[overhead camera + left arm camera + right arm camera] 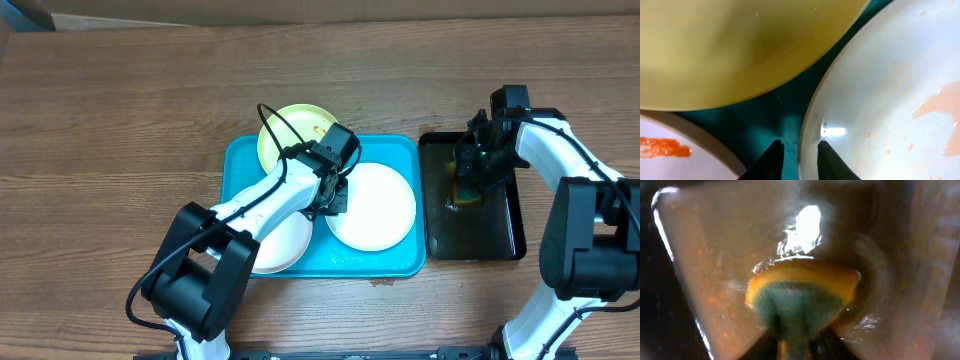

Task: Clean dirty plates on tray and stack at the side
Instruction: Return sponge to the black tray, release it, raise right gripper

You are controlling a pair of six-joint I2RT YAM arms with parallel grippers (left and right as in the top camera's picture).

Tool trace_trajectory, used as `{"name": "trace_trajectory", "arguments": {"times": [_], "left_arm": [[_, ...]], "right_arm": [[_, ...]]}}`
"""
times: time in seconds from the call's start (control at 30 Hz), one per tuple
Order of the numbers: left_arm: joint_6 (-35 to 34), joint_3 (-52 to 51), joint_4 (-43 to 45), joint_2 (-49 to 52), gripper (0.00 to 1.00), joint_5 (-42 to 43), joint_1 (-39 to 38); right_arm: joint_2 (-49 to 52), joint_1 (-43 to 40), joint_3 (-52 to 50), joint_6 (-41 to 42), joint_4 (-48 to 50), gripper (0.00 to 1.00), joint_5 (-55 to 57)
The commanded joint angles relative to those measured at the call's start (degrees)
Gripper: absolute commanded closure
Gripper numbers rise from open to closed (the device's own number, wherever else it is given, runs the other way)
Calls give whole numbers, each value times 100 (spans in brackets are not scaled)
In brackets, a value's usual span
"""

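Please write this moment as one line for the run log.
left tool: over tray, straddling white plate rim | right tool: on sponge in black tray | stacked: none

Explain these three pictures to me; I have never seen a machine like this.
Two robot arms work at a wooden table. One picture looks down from above; the other two come from cameras on each wrist. A blue tray holds three plates: yellow, white, and another white partly under the left arm. The left gripper straddles a white plate's rim, slightly open. The right gripper is over a black tray, its fingers around a sponge.
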Motion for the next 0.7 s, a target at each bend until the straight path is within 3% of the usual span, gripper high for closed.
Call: {"name": "trace_trajectory", "arguments": {"times": [0.0,0.23,0.33,0.57,0.67], "left_arm": [[72,-20,-57,-59,73,59,-13],[63,-39,-85,-57,74,66,-13],[-50,-133,-70,-57,75,61,-13],[-83,-284,83,-55,76,173,-13],[-83,-284,177,-55,82,295,-17]], "right_arm": [[-144,26,181,155,55,55,-136],[-155,-42,1261,457,-505,50,-122],[-155,-170,1609,741,-590,40,37],[-153,-695,1725,903,-498,38,195],[-153,-953,1725,903,-452,37,192]]}}
